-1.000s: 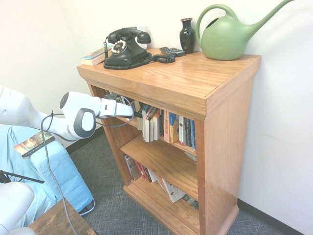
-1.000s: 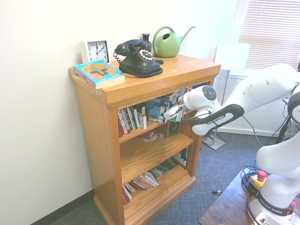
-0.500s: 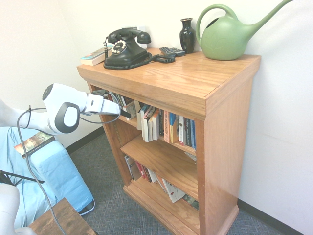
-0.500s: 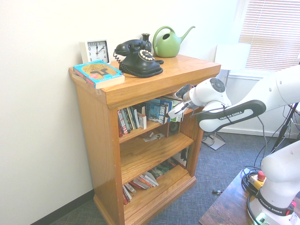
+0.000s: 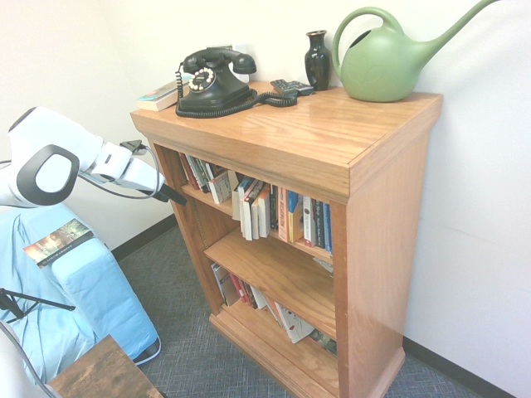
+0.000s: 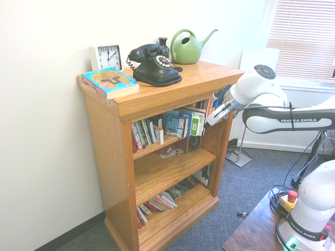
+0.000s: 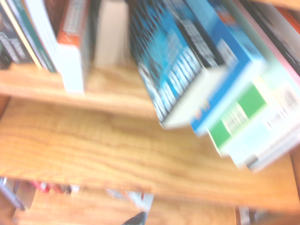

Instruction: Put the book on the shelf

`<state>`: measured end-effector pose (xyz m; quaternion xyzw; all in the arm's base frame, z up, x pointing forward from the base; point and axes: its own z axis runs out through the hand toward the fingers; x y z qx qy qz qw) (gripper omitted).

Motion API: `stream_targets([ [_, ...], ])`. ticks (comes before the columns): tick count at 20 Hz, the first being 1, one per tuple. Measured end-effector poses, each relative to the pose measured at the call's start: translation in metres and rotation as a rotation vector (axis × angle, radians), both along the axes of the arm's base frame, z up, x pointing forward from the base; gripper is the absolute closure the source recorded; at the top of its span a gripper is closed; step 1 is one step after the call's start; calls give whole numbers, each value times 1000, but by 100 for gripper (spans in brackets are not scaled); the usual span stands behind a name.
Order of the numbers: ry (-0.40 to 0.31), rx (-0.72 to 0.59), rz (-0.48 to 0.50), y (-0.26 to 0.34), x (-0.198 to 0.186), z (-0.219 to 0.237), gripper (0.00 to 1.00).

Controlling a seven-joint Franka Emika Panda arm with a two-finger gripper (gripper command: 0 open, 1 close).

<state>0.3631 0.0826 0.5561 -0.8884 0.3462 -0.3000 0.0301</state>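
Book point(image 6: 175, 124) of the task, one thick blue paperback: it is seen on the uppermost of three plank tiers of the shelf point(image 6: 112, 157), leaned among the other volumes toward the open front corner. In the wrist view the same book point(image 7: 168, 70) is shown close, tilted, with its lower corner resting on the oak plank; two or three further tilted volumes are stacked against it, though the blur prevents an exact count.

One gripper point(image 6: 212, 119) is shown outside the bookcase, just beside its front corner and pointed downward at a slant. Its jaws are spread wide and nothing is held between them. In the first exterior view the gripper point(image 5: 174, 197) is seen apart from the row of books.

On the top board six articles are counted: one black telephone point(image 6: 154, 65), one green watering can point(image 6: 187, 47), one dark vase point(image 5: 318, 60), one dark remote control, one white clock point(image 6: 107, 56) and one teal-and-yellow book point(image 6: 110, 82). The top and bottom tiers are occupied by books.

One thin photo-covered book point(image 5: 56, 242) is laid on a pale blue covering point(image 5: 99, 290), and one dark wooden table point(image 5: 104, 373) is partly shown.
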Motion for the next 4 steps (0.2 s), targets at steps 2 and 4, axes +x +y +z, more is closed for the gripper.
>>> stream_targets([
  [2,30,32,-24,-6,-1,17,0],
  [4,64,62,-46,-13,1,31,0],
])
